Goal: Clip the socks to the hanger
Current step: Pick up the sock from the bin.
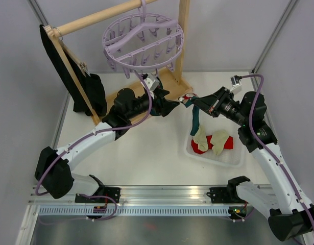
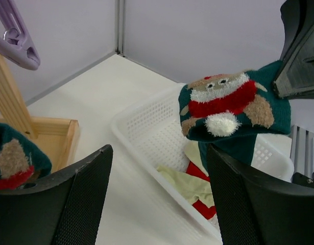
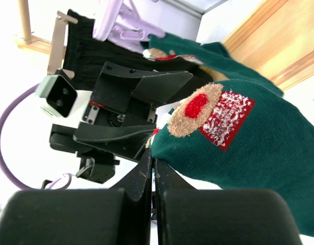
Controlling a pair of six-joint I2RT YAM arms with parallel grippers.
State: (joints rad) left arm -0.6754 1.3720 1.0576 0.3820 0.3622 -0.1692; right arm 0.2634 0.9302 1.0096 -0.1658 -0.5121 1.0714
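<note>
The socks are split up. A patterned teal sock [image 2: 233,109] hangs in the air over the white basket [image 2: 141,127], pinched at its edge by the right claw [image 3: 152,178], which is clenched on it. A second teal sock [image 2: 16,161] sits just beside the left claw's outer finger, below a lavender clip [image 2: 16,43]; whether a clip bites it I cannot tell. Cream and red socks [image 1: 213,142] lie in the basket on the counter [image 1: 146,153].

The left claw [image 2: 158,153] is released, its jaws wide with nothing between them, facing the held sock from close by. The hanger [image 1: 144,38] hangs from the wooden rack [image 1: 182,35], above and behind both claws.

The step in hand looks like presenting this sock to the left claw. Next, the left claw should close on the held sock, and the right claw then let go of it.
</note>
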